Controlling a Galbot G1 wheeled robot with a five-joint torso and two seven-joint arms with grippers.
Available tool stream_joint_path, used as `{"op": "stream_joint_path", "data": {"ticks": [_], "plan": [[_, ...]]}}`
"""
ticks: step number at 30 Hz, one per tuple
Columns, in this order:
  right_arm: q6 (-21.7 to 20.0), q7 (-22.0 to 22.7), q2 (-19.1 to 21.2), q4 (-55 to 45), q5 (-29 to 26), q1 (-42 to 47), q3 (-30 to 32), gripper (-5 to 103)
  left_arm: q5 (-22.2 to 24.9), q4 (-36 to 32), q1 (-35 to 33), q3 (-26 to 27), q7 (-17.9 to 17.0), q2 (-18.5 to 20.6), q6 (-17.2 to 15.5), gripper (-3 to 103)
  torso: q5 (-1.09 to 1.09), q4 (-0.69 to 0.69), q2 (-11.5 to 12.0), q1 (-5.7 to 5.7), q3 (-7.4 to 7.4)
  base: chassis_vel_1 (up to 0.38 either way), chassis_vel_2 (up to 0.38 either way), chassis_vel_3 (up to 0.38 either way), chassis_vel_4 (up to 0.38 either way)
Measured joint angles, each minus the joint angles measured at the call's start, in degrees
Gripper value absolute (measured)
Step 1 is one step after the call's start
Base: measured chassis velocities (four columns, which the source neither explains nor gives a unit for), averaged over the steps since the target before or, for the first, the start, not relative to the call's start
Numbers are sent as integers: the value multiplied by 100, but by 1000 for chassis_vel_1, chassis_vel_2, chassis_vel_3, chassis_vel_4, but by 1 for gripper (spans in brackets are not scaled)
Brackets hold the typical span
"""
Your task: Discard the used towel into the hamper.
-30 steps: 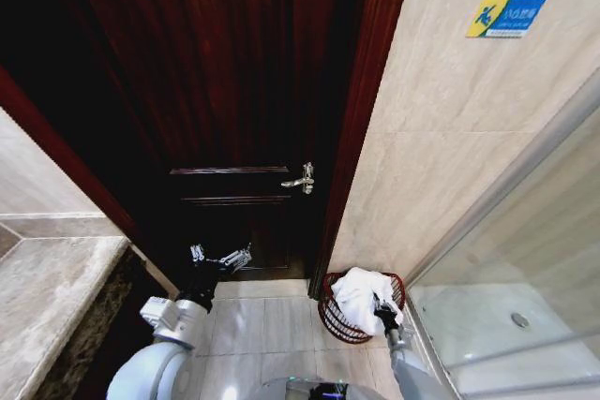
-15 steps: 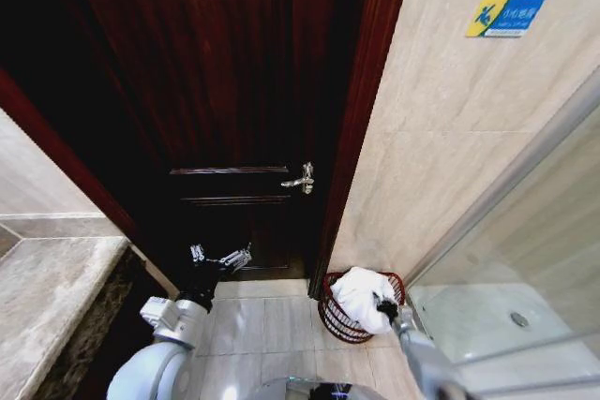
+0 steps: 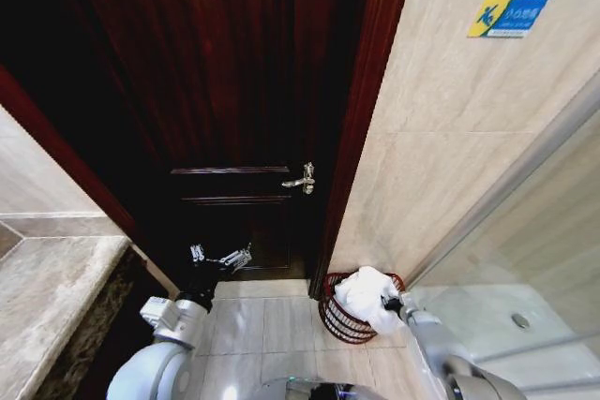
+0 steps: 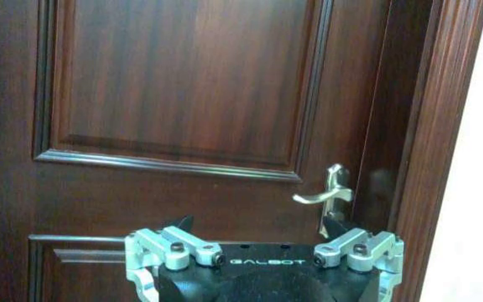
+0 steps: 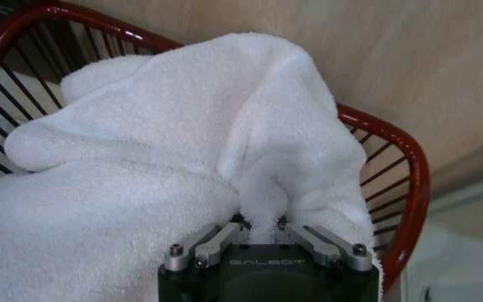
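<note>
While the right gripper (image 5: 258,228) keeps its fingers pinched on a fold of the white terry towel (image 5: 166,163), the cloth is heaped high over the small round reddish-brown wire hamper (image 3: 330,314) rather than sunk into it. The hamper stands on the pale tiled floor (image 3: 267,325) in the corner between the dark wooden door's frame and the beige stone wall (image 3: 441,138), just beside the glass shower screen (image 3: 525,259). In the right wrist view the towel drapes across the near part of the red rim (image 5: 409,189) and hides it, so I cannot tell how much of the cloth hangs outside.

The main risk, as I judge it, is that a release from here lets the overhanging part drag the rest over the rim onto the floor. The terry pile could also catch on a finger and be pulled out when the arm lifts. The hamper looks light and tapers to its base, so a sideways tug through the towel could tip it.

The left gripper (image 3: 221,257) hovers with its fingers spread and holding nothing, low before the dark wooden door (image 4: 183,94), beneath the silver lever handle (image 4: 329,192).
</note>
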State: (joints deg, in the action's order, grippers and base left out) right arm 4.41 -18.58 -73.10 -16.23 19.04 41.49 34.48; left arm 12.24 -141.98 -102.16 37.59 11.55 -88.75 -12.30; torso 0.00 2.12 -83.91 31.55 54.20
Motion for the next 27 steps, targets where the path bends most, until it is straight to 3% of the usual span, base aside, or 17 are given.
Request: {"op": "stream_joint_path", "data": {"ticks": [1,3,5,9,11,12,15,17,19,20,22,25,27], "plan": [[-41,-1,0,-59,-215,39,-8,16,0,0,0,0,0,0,0,100,-1,-1,0,0,0,0,0,0,0],[-57,-6,5,-113,-361,70,-15,16,0,0,0,0,0,0,0,100,0,-1,0,0,0,0,0,0,0],[-114,-117,45,-472,-967,246,-52,27,0,0,0,0,0,0,0,100,0,-1,0,0,0,0,0,0,0],[8,-277,50,-1025,-1637,493,-80,44,0,0,0,0,0,0,0,100,1,-2,0,0,0,0,0,0,0],[45,-295,44,-1222,-1750,584,-80,44,0,0,0,0,0,-1,0,100,1,-2,0,0,0,0,0,0,0],[48,-299,42,-1378,-1822,660,-82,49,0,0,0,0,0,0,0,100,1,-1,0,0,0,0,0,0,0],[-422,-327,184,-2863,-2396,1417,-143,66,0,0,0,0,0,0,0,100,1,0,0,0,0,0,0,0,0],[-539,-332,240,-3199,-2508,1596,-144,66,0,0,0,0,0,2,0,100,-4,0,0,0,0,0,0,0,0],[-714,-331,388,-4163,-2774,2142,-96,77,0,0,0,0,0,1,0,100,2,-1,0,0,0,0,0,0,0],[-779,-310,459,-4623,-3001,2441,-57,87,0,0,0,0,0,-1,0,100,-2,-1,-1,0,0,0,0,0,0],[-847,-285,494,-4897,-3205,2630,-40,87,0,0,0,0,0,0,0,100,-3,-2,-1,-1,0,0,0,0,0],[-1060,-270,490,-5319,-3734,2918,-66,99,0,0,0,0,0,0,0,100,-1,-3,-1,-1,-1,0,0,0,0],[-1177,-274,409,-5334,-3925,2925,-115,99,0,0,0,0,0,0,0,100,-2,-2,-1,-1,-1,0,0,0,0]]}}
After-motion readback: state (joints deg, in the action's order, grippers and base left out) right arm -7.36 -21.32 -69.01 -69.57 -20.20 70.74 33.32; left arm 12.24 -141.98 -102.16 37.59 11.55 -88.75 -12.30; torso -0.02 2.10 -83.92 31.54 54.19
